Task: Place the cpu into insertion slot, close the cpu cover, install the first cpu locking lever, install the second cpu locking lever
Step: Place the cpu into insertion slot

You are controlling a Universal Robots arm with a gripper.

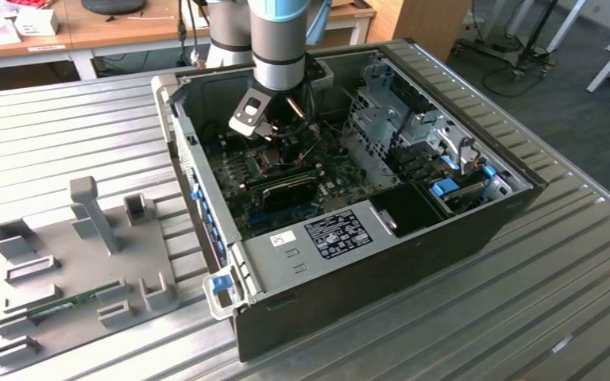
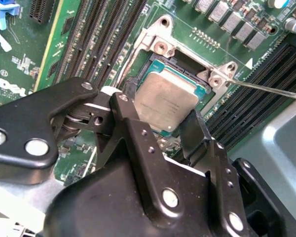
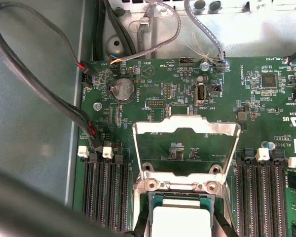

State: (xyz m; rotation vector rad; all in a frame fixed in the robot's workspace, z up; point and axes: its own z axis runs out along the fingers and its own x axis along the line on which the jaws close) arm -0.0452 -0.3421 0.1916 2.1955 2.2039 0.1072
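**The cpu (image 2: 170, 96) held at the insertion slot (image 2: 177, 61), cpu cover (image 3: 185, 129) open**

The end effector (image 2: 162, 104) grips the cpu by two opposite edges, spread just to the chip's width. The cpu lies level over the insertion slot on the green motherboard (image 3: 187, 94); whether it is fully seated I cannot tell. The cpu cover is swung back off the slot on its hinge. The computer case (image 1: 390, 262) stands on the table (image 1: 51, 119).

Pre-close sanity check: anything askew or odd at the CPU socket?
Nothing stands out. The small grey square metal-topped chip lies square within the dark silver-rimmed socket, under the black pincer. The thin silvery cover frame is hinged open, and a thin metal lever rod juts free beside it. Full seating can't be judged.
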